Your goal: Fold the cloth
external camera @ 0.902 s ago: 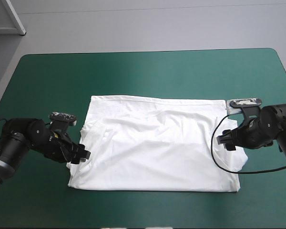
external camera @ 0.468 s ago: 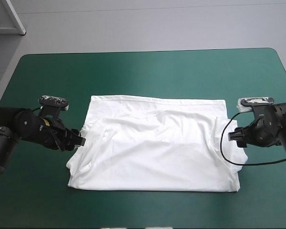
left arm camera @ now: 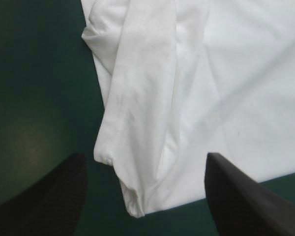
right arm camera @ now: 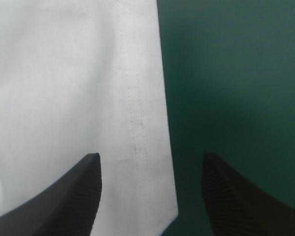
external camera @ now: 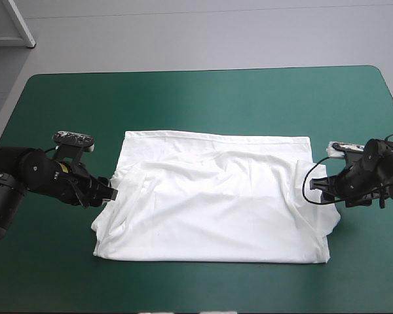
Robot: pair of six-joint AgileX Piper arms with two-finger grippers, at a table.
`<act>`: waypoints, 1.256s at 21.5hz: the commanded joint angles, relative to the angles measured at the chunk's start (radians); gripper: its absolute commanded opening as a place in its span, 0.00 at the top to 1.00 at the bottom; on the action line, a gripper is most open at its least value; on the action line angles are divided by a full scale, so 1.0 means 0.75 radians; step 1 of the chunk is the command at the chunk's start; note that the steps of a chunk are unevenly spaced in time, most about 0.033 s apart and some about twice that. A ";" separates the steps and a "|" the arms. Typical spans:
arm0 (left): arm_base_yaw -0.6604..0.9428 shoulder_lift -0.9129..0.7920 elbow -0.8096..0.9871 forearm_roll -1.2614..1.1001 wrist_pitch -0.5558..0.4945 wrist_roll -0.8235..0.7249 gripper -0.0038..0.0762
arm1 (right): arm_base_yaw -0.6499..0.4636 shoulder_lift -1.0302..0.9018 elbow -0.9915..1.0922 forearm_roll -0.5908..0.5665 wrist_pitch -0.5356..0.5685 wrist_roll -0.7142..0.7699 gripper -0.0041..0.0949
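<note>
We can read no words, numbers or signs anywhere, not on the white T-shirt (external camera: 216, 196), not on the teal-green cover (external camera: 183, 104).

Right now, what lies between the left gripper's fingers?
The left wrist view shows it: the left gripper is open, and nothing is between the fingers; the T-shirt is well below them, lying on the teal-green cover.

Plain white T-shirt (external camera: 216, 196) on teal-green cover (external camera: 183, 98); ribbed black fingers (right arm camera: 64, 196)
</note>
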 commanded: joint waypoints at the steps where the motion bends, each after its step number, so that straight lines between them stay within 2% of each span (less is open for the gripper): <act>1: 0.000 -0.028 -0.041 -0.025 0.024 -0.013 0.33 | -0.009 0.019 -0.029 0.023 -0.030 -0.021 0.42; 7: 0.000 -0.028 -0.041 -0.029 0.046 -0.013 0.33 | -0.011 0.095 -0.013 0.024 -0.038 -0.041 0.57; 11: 0.000 -0.028 -0.041 -0.029 0.052 -0.020 0.34 | -0.020 0.149 0.112 0.084 -0.134 -0.078 0.66; 13: 0.000 -0.028 -0.041 -0.029 0.047 -0.020 0.34 | -0.020 0.146 0.160 0.096 -0.176 -0.090 0.77; 15: 0.000 -0.028 -0.041 -0.029 0.041 -0.020 0.34 | -0.020 0.123 0.174 0.091 -0.179 -0.092 0.98; 18: 0.000 -0.028 -0.041 -0.031 0.032 -0.020 0.34 | -0.020 -0.006 0.174 0.058 -0.204 -0.053 0.97; 21: 0.000 -0.028 -0.041 -0.031 0.011 -0.020 0.34 | -0.020 -0.188 0.174 -0.128 -0.207 0.185 0.97; 22: 0.000 -0.028 -0.041 -0.032 -0.001 -0.020 0.34 | -0.020 -0.239 0.174 -0.152 -0.204 0.205 0.97; 24: 0.000 -0.028 -0.041 -0.034 -0.019 -0.020 0.34 | -0.017 -0.311 0.171 -0.103 -0.204 0.188 0.97; 26: 0.000 -0.028 -0.041 -0.034 -0.028 -0.020 0.34 | -0.017 -0.363 0.166 0.085 -0.204 0.028 0.97; 27: 0.000 -0.028 -0.041 -0.034 -0.030 -0.020 0.34 | -0.017 -0.370 0.161 0.246 -0.189 -0.097 0.97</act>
